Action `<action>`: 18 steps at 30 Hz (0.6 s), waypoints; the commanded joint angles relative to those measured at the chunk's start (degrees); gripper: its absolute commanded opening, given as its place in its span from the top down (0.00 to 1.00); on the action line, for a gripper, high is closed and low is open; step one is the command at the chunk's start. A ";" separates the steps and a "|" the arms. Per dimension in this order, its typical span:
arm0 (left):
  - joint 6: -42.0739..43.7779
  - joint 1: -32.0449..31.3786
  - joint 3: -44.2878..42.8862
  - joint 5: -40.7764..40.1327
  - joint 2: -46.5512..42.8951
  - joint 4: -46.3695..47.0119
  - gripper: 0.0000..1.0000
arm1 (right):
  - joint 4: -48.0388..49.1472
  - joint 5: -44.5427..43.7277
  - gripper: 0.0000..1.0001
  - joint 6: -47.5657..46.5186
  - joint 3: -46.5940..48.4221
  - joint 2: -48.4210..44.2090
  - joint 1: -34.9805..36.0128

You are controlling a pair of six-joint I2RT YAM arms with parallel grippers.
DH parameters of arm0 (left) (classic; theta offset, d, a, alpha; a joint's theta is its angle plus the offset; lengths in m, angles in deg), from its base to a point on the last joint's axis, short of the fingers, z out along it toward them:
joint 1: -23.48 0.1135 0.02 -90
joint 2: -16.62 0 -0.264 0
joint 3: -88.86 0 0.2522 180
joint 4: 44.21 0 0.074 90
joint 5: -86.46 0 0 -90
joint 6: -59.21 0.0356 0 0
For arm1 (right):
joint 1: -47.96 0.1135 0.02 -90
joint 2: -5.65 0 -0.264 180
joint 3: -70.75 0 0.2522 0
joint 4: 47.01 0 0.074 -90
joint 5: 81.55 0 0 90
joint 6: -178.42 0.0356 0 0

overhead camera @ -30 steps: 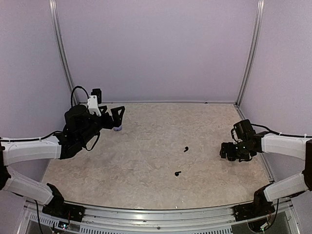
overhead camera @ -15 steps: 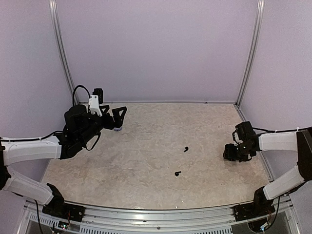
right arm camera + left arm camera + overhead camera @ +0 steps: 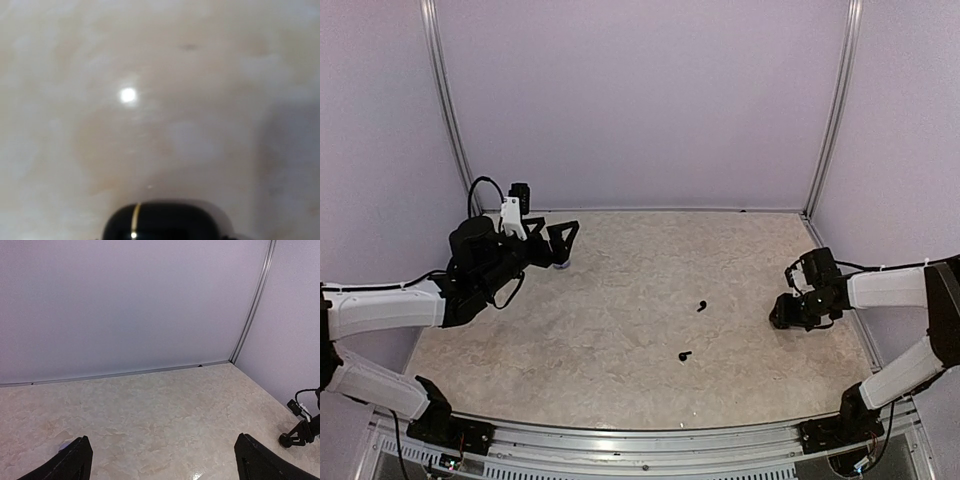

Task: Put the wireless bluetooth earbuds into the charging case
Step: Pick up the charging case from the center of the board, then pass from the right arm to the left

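Right gripper: my right gripper (image 3: 788,312) hangs low over the right side of the table (image 3: 620,290). It stands about half open and most likely grips the case.
Directly at it: a black charging case (image 3: 165,222), rounded, with a thin gold line, sits at the bottom edge of the right wrist view, close under the gripper. I cannot tell whether its lid is up or down.
To its left: the first black earbud (image 3: 701,306) lies about level with the gripper, near it, with bare table between.
Left and back toward the bases: the second black earbud (image 3: 684,355) lies a little further off.
Long axis: the first bud slants left and toward the bases; the second lies roughly left to right.
Left gripper: my left gripper (image 3: 552,238) is well apart, far across the table, spread wide and holding nothing.
Beyond it: a small pale thing (image 3: 560,265) lies on the table, well below the raised fingers; I cannot tell whether it is a bud or a case.
Nearer arm: the right arm, by my judgement. Any reach for the black buds runs leftward from the right gripper.
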 commanded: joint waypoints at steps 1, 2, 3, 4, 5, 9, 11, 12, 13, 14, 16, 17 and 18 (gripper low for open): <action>0.61 0.00 2.11 6.82 -0.63 4.62 0.01 | -2.41 8.39 0.64 -3.50 3.03 -1.80 3.74; 1.21 -0.35 2.74 8.74 -0.34 6.18 0.02 | -3.20 10.35 0.64 -4.31 4.42 -2.24 4.67; 2.40 -1.25 3.44 10.94 -0.17 7.88 0.03 | -4.01 12.82 0.63 -5.25 5.84 -2.66 5.55; 4.15 -2.12 4.29 12.48 0.07 9.43 0.03 | -4.51 16.45 0.62 -6.44 6.97 -3.17 6.35; 5.53 -2.94 5.22 13.87 0.36 11.12 0.03 | -5.05 19.75 0.62 -7.56 8.26 -3.70 6.92; 12.21 -5.52 10.95 21.71 1.12 18.87 0.02 | -6.22 32.26 0.64 -11.17 12.32 -6.61 9.18; 16.42 -6.98 13.07 25.82 1.09 21.02 0.03 | -8.18 37.95 0.64 -12.91 15.40 -7.07 10.21; 18.27 -7.94 13.84 27.93 0.93 21.62 0.03 | -9.35 41.53 0.64 -13.75 16.55 -7.23 11.18; 19.94 -9.01 14.40 29.14 0.64 21.98 0.04 | -10.25 43.71 0.64 -14.46 17.77 -7.23 12.02; 21.36 -10.19 14.77 29.89 0.45 22.06 0.04 | -10.85 45.69 0.64 -15.03 18.78 -7.37 13.07; 24.00 -12.86 15.17 30.67 0.05 21.98 0.06 | -11.88 48.62 0.64 -16.23 20.41 -7.48 15.42; 25.16 -14.17 15.19 30.63 -0.17 21.67 0.07 | -12.53 49.45 0.64 -17.19 21.15 -7.37 16.85; 26.28 -15.44 15.20 30.47 -0.28 21.25 0.08 | -13.24 50.30 0.64 -17.94 21.84 -7.11 18.18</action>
